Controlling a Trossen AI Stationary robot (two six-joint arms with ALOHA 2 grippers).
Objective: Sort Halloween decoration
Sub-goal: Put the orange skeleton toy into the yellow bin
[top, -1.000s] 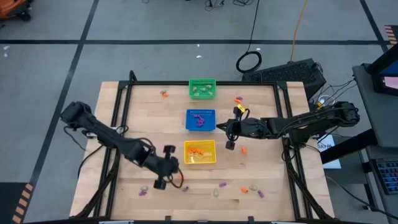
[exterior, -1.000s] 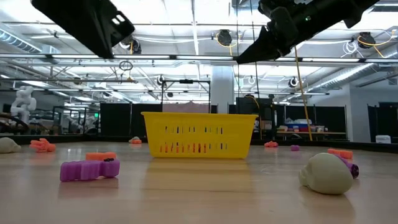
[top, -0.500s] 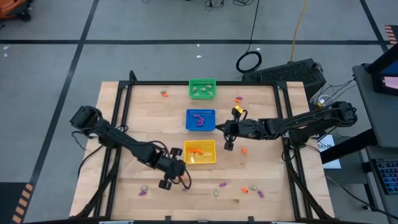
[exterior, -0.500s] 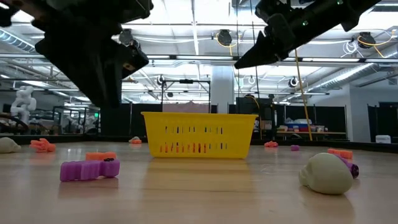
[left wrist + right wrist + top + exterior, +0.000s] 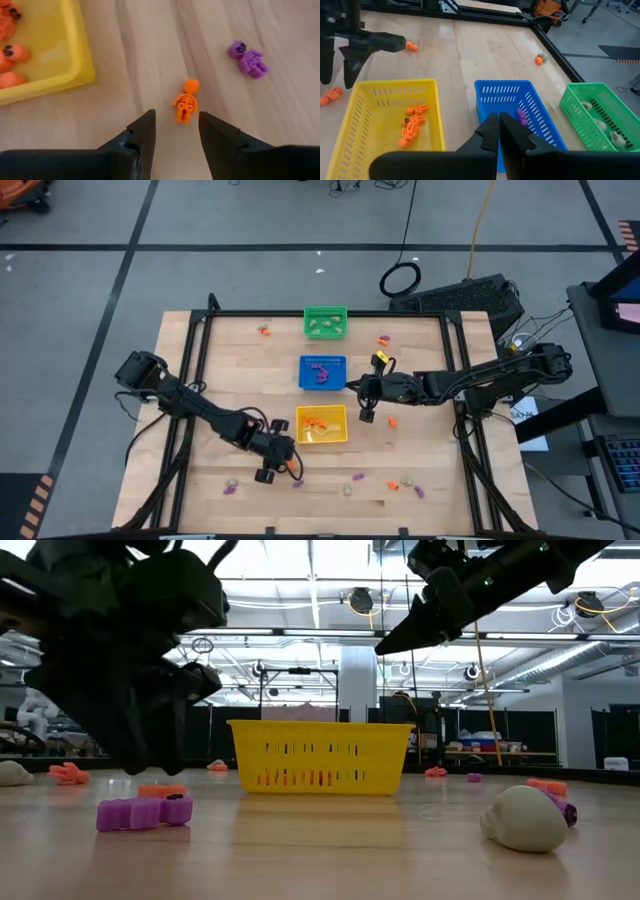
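Fingers of the left gripper stand apart, empty, with the orange skeleton lying flat on the bench just ahead of the gap and slightly toward one tip. Judged from that offset, a descent from here could land one finger on the figure rather than beside it, pinning or flicking it away; closing too high would only skate over it. Near the skeleton, a purple skeleton lies apart from it, far enough that a clean grasp should not catch it, though a sideways nudge could push the two together. On the skeleton's other side sits the yellow basket, holding orange pieces, so the carry is short; releasing early would drop the piece against the basket wall. Farther from the skeleton, the right gripper hangs with its fingers pressed together beside the blue basket, and both arms converging on the yellow basket risks a collision. Beyond lie the blue basket and green basket.
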